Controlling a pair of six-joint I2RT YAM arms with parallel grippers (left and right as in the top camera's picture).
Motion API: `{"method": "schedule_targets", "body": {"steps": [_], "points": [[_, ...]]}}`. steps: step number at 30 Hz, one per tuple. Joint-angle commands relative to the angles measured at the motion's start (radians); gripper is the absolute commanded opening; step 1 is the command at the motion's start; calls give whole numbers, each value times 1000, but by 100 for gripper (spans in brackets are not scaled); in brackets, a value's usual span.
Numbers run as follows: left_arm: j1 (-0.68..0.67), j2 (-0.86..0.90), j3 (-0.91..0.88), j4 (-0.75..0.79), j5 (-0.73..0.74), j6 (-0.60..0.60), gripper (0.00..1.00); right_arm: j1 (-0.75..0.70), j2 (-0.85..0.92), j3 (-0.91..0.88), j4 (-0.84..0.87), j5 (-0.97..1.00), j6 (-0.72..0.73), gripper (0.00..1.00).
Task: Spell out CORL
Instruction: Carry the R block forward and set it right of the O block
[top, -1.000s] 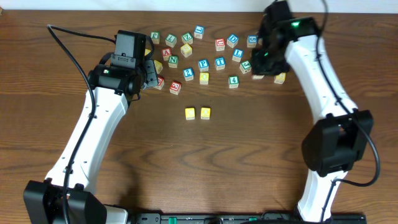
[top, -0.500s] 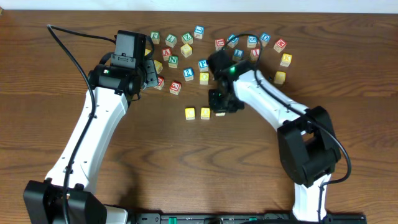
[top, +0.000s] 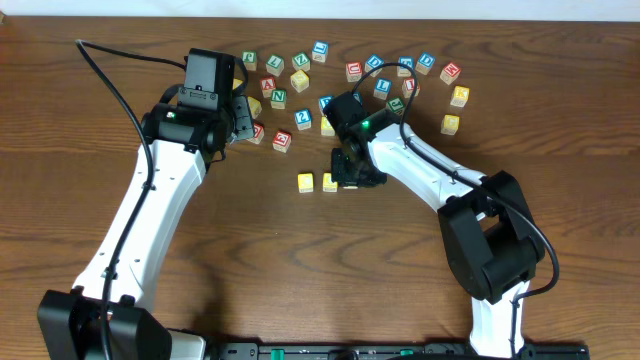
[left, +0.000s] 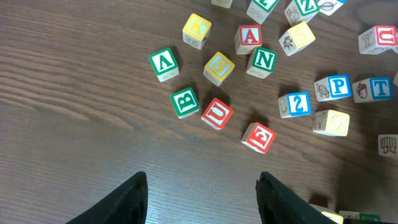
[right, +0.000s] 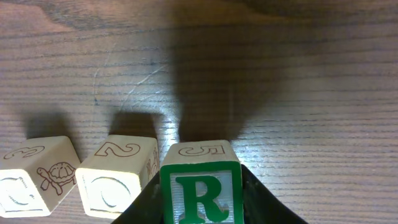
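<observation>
Two yellow-topped cubes (top: 305, 182) (top: 329, 182) sit side by side mid-table. In the right wrist view they show as a C cube (right: 37, 180) and an O cube (right: 118, 177). Right beside the O stands the white-faced cube with the green R (right: 201, 190), level with them. My right gripper (right: 201, 202) is opening around it, one dark finger against each side. From overhead the right gripper (top: 352, 176) hides the R cube. My left gripper (left: 202, 193) hangs open and empty over bare wood. I cannot pick out the L cube.
Many loose letter cubes lie scattered along the back of the table (top: 300, 80), from the left gripper (top: 243, 118) across to a yellow cube (top: 451, 124) at the right. In the left wrist view, the B (left: 185, 102), U (left: 216, 113) and E (left: 258, 137) cubes lie nearest.
My right arm swung from the back-right cluster to mid-table with the R cube and brought it down next to the two yellow cubes. The left arm has stayed still.
</observation>
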Motion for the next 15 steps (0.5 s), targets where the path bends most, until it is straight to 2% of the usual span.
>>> {"method": "schedule_targets", "body": {"steps": [1, 6, 15], "points": [[5, 4, 11, -3, -9, -9, 56, 7, 9, -7, 2, 13, 14, 35], [5, 4, 11, -3, -9, -9, 56, 7, 9, -7, -9, 12, 14, 38], [5, 4, 11, -3, -9, -9, 56, 7, 8, 2, -24, 1, -22, 33]]}}
